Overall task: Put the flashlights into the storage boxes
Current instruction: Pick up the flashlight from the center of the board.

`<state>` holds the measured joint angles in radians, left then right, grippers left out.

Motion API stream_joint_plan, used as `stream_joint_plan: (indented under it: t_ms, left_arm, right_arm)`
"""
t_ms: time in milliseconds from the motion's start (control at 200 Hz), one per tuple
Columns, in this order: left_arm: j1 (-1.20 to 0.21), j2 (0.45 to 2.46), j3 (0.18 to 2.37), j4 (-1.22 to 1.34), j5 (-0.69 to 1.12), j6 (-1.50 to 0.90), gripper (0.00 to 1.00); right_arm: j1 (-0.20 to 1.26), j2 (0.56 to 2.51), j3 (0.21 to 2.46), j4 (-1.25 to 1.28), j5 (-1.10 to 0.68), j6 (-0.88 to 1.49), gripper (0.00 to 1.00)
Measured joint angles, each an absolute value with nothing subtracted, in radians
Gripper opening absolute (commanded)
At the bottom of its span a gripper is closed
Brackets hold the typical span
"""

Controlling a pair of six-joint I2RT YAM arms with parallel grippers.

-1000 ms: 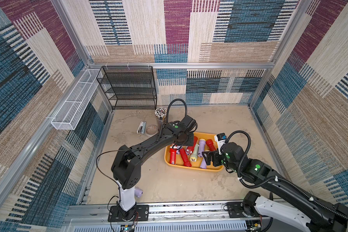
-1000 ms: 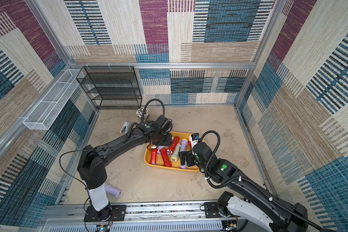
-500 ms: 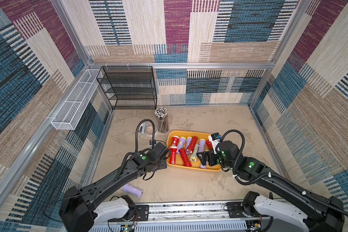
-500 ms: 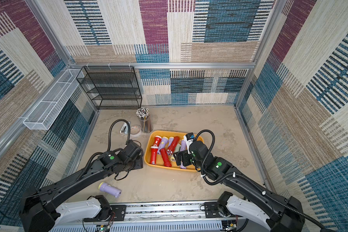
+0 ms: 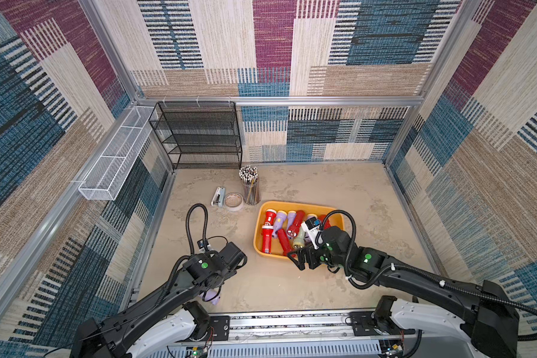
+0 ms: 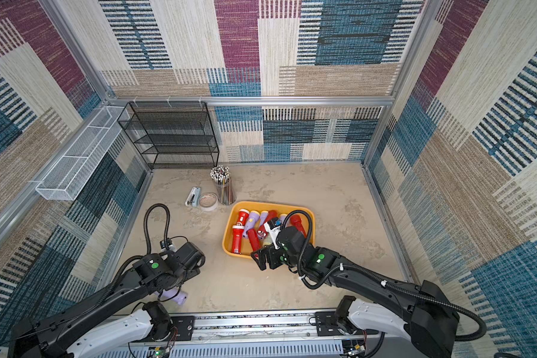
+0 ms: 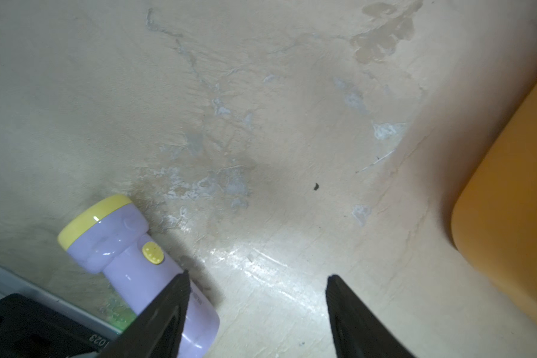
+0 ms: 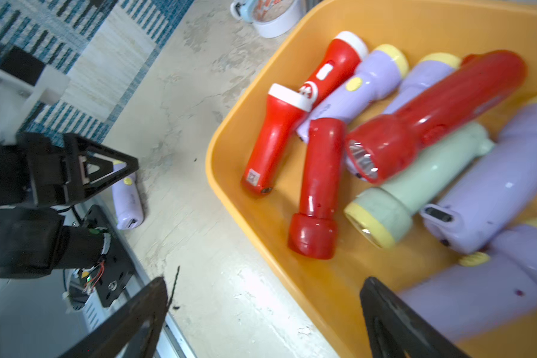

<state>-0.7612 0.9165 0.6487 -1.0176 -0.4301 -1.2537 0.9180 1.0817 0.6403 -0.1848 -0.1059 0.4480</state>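
Observation:
A yellow-orange storage box [image 5: 298, 205] [image 8: 230, 155] lies on the table and holds several flashlights: red ones [image 8: 276, 139], lavender ones with yellow heads [image 8: 369, 80] and a pale green one [image 8: 416, 179]. One lavender flashlight [image 7: 121, 251] [image 5: 210, 296] lies alone on the table near the front left, partly under my left arm. My left gripper [image 7: 256, 276] hangs open just beside it. One finger overlaps its handle and its tail end and bare table show between the fingers. My right gripper [image 8: 264, 282] [image 5: 295, 260] stands open over the box's near rim, holding nothing.
Behind the box stand a cup of pencils [image 5: 250, 189], a tape roll [image 5: 233, 201] and a stapler [image 5: 218, 196]. A black mesh rack [image 5: 199, 136] fills the back left corner. A white wire basket [image 5: 115, 161] hangs on the left wall. A metal rail [image 5: 292, 322] borders the front.
My left arm has swung from the storage box back to the front left, over the lone lavender flashlight, and its jaws have opened wider. My right gripper has drawn back to the box's near rim.

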Motion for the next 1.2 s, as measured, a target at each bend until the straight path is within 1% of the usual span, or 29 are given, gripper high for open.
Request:
stream_joint_plan:
  t_ms: [371, 571, 756, 967, 1197]
  left_arm:
    - [-0.755, 0.904, 0.648, -1.128, -0.431, -1.397, 0.73]
    - [-0.753, 0.853, 0.612, -1.170, -0.428, -1.492, 0.73]
    - [-0.741, 0.817, 0.556, -1.128, -0.412, -1.562, 0.73]
    - [-0.715, 0.757, 0.485, -1.058, -0.388, -1.601, 0.73]
    - [-0.680, 0.767, 0.475, -1.050, -0.398, -1.598, 0.75]
  right_arm:
    - [1.060, 1.104, 0.570, -0.034, -0.211, 0.459, 1.00]
    - [1.090, 1.110, 0.551, 0.004, -0.234, 0.459, 1.00]
    - [1.092, 1.081, 0.547, 0.006, -0.237, 0.443, 0.99]
    - [1.111, 1.079, 0.546, 0.007, -0.278, 0.432, 1.00]
    - [1.161, 1.086, 0.536, 0.010, -0.280, 0.429, 1.00]
